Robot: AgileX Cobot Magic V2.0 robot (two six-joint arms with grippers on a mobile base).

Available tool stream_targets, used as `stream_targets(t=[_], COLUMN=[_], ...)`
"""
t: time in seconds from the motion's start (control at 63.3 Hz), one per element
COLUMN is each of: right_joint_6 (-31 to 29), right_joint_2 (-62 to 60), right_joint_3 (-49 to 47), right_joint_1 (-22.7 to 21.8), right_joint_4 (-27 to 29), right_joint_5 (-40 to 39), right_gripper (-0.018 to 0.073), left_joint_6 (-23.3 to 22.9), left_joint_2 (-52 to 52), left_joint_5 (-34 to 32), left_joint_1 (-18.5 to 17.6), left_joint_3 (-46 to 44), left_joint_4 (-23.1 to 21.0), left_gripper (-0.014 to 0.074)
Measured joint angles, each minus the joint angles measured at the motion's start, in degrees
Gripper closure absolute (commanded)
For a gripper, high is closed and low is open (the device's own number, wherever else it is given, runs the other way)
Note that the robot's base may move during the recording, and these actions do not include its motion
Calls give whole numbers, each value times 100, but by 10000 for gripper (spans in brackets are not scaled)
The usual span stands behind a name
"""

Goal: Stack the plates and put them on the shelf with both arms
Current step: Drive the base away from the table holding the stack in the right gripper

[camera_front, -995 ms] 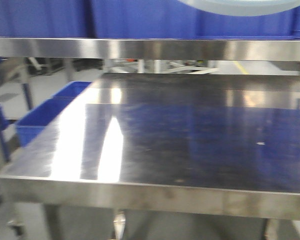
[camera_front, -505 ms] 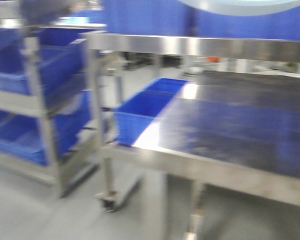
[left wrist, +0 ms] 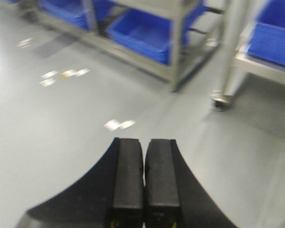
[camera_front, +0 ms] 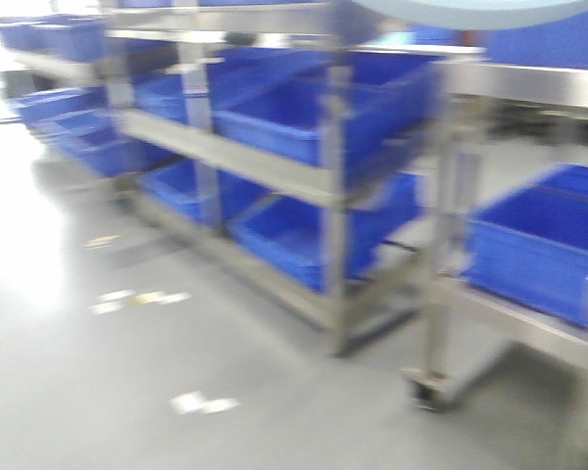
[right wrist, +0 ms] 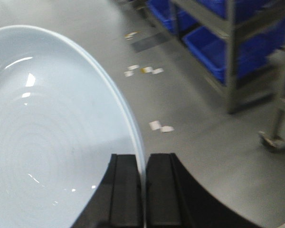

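Note:
A white plate point(right wrist: 52, 142) fills the left half of the right wrist view, and my right gripper point(right wrist: 144, 156) is shut on its rim, one finger on each side. The plate's rim point(camera_front: 480, 10) also shows as a pale arc at the top of the front view. Whether one plate or two stacked plates are held cannot be told. My left gripper point(left wrist: 143, 140) is shut with nothing in it, hanging over bare grey floor. A steel shelf rack point(camera_front: 274, 166) loaded with blue crates point(camera_front: 284, 122) stands ahead, centre-left, blurred.
A wheeled steel stand with a caster point(camera_front: 426, 392) is at the right, with a blue crate point(camera_front: 539, 245) on its lower level. More racks with blue crates point(camera_front: 69, 108) line the far left. White tape scraps point(camera_front: 204, 402) lie on the grey floor.
The front view has swung left: the glossy steel tabletop has slid out to the right and racks of blue crates have come in. The plate's rim stays at the top.

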Motion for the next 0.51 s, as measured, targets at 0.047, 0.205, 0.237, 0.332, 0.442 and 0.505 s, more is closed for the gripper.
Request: stream_targets(t=[0.047, 0.205, 0.237, 0.332, 0.442, 0.505], right_joint_6=[0, 0, 0, 0, 0, 0], right_joint_2=[0, 0, 0, 0, 0, 0], right_joint_3=[0, 0, 0, 0, 0, 0], right_joint_1=[0, 0, 0, 0, 0, 0], right_joint_4=[0, 0, 0, 0, 0, 4], right_joint_5=[0, 0, 0, 0, 0, 0], right_gripper=[503, 503, 503, 503, 503, 503], left_joint_6=[0, 0, 0, 0, 0, 0], left_joint_2=[0, 0, 0, 0, -11, -20], left_joint_5=[0, 0, 0, 0, 0, 0], left_joint_1=[0, 0, 0, 0, 0, 0], left_joint_3=[0, 0, 0, 0, 0, 0], left_joint_4=[0, 0, 0, 0, 0, 0], left_gripper=[512, 512, 512, 512, 512, 512])
